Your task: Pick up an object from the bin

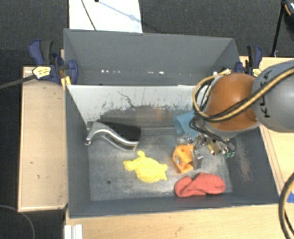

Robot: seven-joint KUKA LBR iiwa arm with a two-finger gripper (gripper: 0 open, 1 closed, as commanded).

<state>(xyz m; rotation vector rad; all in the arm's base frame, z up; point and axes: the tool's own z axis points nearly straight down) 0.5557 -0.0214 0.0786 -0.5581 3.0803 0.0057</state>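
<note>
My gripper (197, 156) is low in the right half of the bin, under the arm's orange cover. It touches a small orange thing (182, 158) on that thing's right side, just above the bin floor. A red soft lump (201, 184) lies right in front of them, near the front wall. A light blue block (183, 123) sits behind the gripper, partly hidden by the arm. A yellow lumpy toy (147, 169) lies to the left of the orange thing.
A silver handle with a black pad (114, 132) lies at the back left of the bin floor. The arm comes in over the right wall and hides the right back corner.
</note>
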